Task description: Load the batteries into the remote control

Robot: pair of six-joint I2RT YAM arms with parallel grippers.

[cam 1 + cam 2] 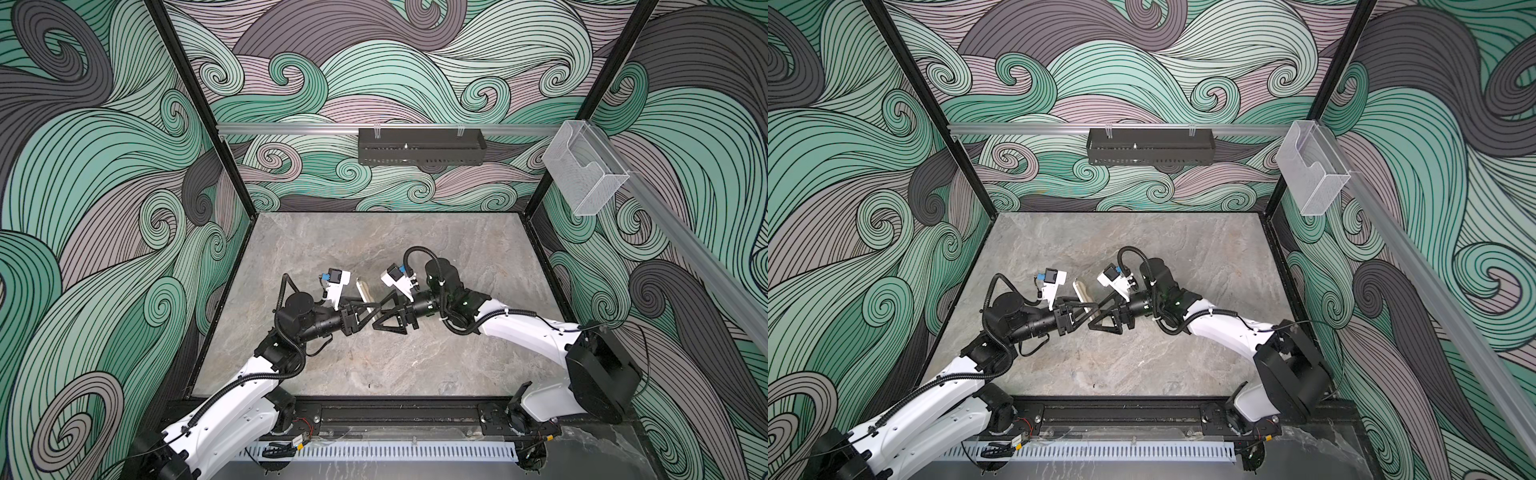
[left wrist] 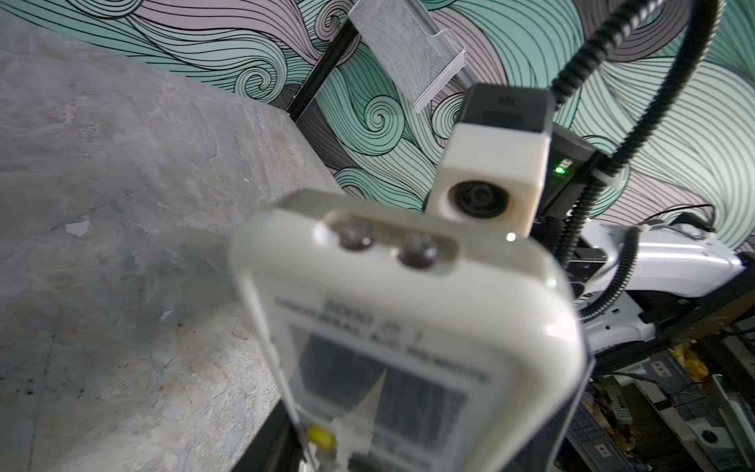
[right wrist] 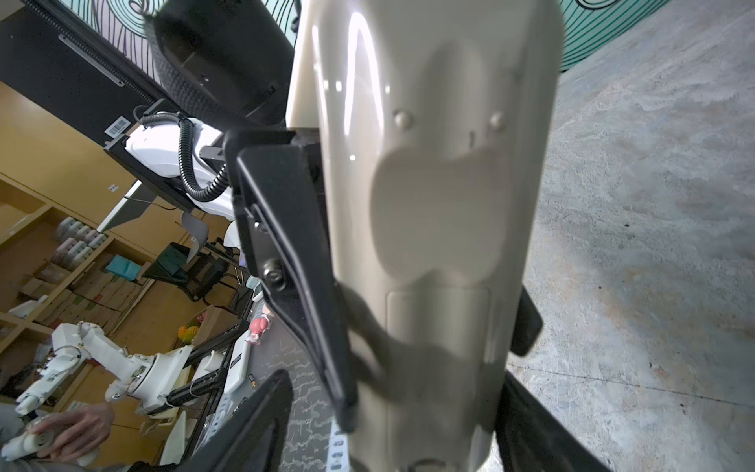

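Right wrist view: left hand (image 3: pixel 437 367) clamps the remote control (image 3: pixel 429 184) (back showing), right hand (image 3: pixel 394 408) spread apart.

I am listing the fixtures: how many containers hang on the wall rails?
2. A black tray hangs at the middle of the back; a white mesh holder hangs near the back right corner. I see no others.

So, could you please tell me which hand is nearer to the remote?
Left. The left hand is clamped on the sides of the remote; the right hand stands open around one end, seemingly not gripping it.
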